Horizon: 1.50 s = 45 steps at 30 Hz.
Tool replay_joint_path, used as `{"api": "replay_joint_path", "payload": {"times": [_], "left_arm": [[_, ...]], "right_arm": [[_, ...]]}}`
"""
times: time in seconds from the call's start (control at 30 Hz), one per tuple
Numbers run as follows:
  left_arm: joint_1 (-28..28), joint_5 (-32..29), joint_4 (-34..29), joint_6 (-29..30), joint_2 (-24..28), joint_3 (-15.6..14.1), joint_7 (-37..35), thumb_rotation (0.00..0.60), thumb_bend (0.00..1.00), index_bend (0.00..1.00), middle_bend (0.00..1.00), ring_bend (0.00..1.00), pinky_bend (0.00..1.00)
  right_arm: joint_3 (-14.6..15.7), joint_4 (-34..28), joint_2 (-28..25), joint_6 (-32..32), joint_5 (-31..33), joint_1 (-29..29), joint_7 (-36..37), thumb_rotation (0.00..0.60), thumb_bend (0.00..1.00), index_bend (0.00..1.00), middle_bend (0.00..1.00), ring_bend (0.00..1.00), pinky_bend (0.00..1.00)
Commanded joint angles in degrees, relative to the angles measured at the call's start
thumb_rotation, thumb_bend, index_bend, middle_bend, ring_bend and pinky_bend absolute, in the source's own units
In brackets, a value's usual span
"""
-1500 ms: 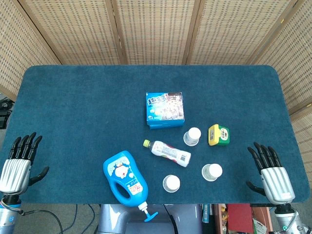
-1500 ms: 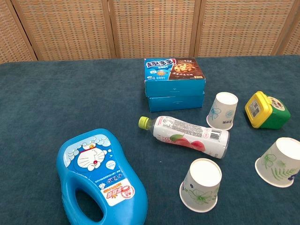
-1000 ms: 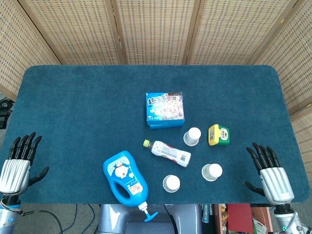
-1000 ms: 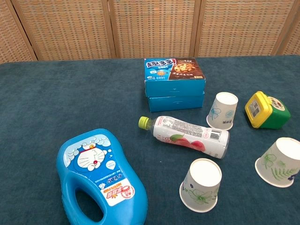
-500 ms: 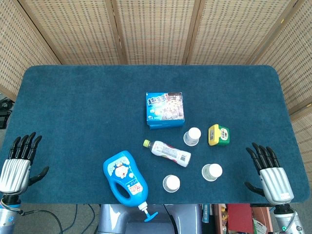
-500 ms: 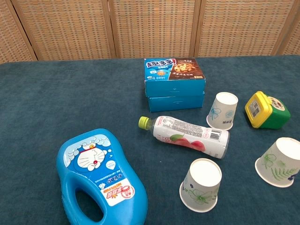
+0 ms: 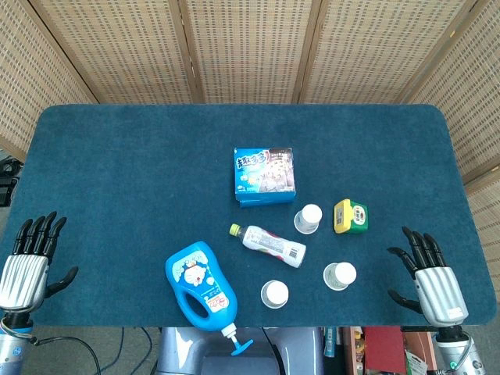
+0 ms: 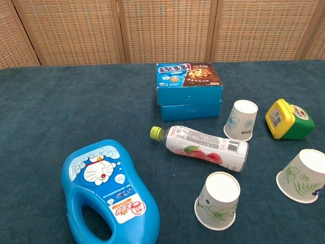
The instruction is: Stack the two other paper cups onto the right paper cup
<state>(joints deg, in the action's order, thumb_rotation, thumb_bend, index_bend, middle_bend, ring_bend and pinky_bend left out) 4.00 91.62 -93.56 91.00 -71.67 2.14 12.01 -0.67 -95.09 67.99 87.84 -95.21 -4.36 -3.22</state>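
three paper cups stand upside down on the blue table (image 7: pixel 141 164), toward its near right part, none stacked. the right cup (image 7: pixel 341 275) (image 8: pixel 301 176), printed with green leaves, sits nearest the right edge of the three. the near cup (image 7: pixel 274 294) (image 8: pixel 218 200) stands close to the near edge, left of the right cup and apart from it. the far cup (image 7: pixel 308 218) (image 8: pixel 241 119) stands further back, between the blue snack boxes (image 7: pixel 265 176) (image 8: pixel 189 90) and a yellow-lidded green tub (image 7: pixel 351 216) (image 8: pixel 289 119). a clear drink bottle (image 7: pixel 268 244) (image 8: pixel 202 147) lies on its side among the cups, its yellow-green cap pointing left. a blue detergent bottle (image 7: pixel 201 288) (image 8: pixel 108 191) lies flat near the near edge, left of the cups.

the left hand (image 7: pixel 28 264) hangs at the near left corner, fingers spread and holding nothing. the right hand (image 7: pixel 428 274) is at the near right corner, well apart from the right cup, its fingers likewise spread and empty. neither hand shows in the chest view.
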Motion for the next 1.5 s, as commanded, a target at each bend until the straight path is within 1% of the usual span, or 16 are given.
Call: {"api": "replay_joint_path", "payload": {"times": [0.03, 0.13, 0.23, 0.4, 0.6, 0.73, 0.87, 0.97, 1.37, 1.5], "left_arm": [[0.0, 0.0, 0.0, -0.1, 0.0, 0.0, 0.0, 0.600, 0.25, 0.00, 0.00, 0.00, 0.00], [0.1, 0.0, 0.0, -0.1, 0.0, 0.0, 0.1, 0.600, 0.25, 0.00, 0.00, 0.00, 0.00], [0.0, 0.1, 0.0, 0.0, 0.0, 0.0, 0.1, 0.600, 0.25, 0.00, 0.00, 0.00, 0.00], [0.0, 0.1, 0.0, 0.2, 0.0, 0.0, -0.1, 0.600, 0.25, 0.00, 0.00, 0.00, 0.00], [-0.1, 0.3, 0.0, 0.4, 0.1, 0.0, -0.2, 0.600, 0.25, 0.00, 0.00, 0.00, 0.00], [0.0, 0.1, 0.0, 0.2, 0.1, 0.1, -0.2, 0.600, 0.25, 0.00, 0.00, 0.00, 0.00], [0.0, 0.3, 0.0, 0.2, 0.0, 0.0, 0.0, 0.600, 0.25, 0.00, 0.00, 0.00, 0.00], [-0.1, 0.3, 0.0, 0.4, 0.1, 0.1, -0.1, 0.600, 0.25, 0.00, 0.00, 0.00, 0.00], [0.0, 0.2, 0.2, 0.3, 0.0, 0.2, -0.3, 0.600, 0.25, 0.00, 0.00, 0.00, 0.00], [-0.1, 0.2, 0.1, 0.6, 0.3, 0.2, -0.9, 0.600, 0.25, 0.00, 0.00, 0.00, 0.00]], "right_arm": [[-0.2, -1.9, -0.9, -2.7, 1.0, -1.3, 0.0, 0.600, 0.10, 0.32, 0.04, 0.00, 0.00], [-0.5, -6.4, -3.5, -4.9, 1.9, -2.3, -1.2, 0.600, 0.10, 0.32, 0.04, 0.00, 0.00], [-0.7, -8.7, -4.6, -4.9, 1.9, -2.5, -2.3, 0.600, 0.10, 0.32, 0.03, 0.00, 0.00], [0.2, -10.5, -5.1, -4.7, 0.9, -2.1, -3.1, 0.600, 0.10, 0.32, 0.01, 0.00, 0.00], [1.1, -11.6, -4.7, -5.8, 0.1, -2.4, -3.6, 0.600, 0.10, 0.32, 0.01, 0.00, 0.00], [2.7, -13.1, -4.2, -7.4, -1.4, -2.8, -3.7, 0.600, 0.10, 0.32, 0.01, 0.00, 0.00], [3.6, -15.5, -3.0, -9.5, -3.4, -3.8, -5.2, 0.600, 0.10, 0.32, 0.02, 0.00, 0.00], [3.3, -16.8, -1.8, -11.2, -3.1, -4.8, -6.0, 0.600, 0.10, 0.32, 0.02, 0.00, 0.00], [1.6, -18.4, 3.5, -15.9, 0.8, -7.9, -7.6, 0.600, 0.10, 0.32, 0.03, 0.00, 0.00], [0.6, -19.8, 5.4, -17.8, 2.9, -9.2, -10.1, 0.600, 0.10, 0.32, 0.03, 0.00, 0.00]]}}
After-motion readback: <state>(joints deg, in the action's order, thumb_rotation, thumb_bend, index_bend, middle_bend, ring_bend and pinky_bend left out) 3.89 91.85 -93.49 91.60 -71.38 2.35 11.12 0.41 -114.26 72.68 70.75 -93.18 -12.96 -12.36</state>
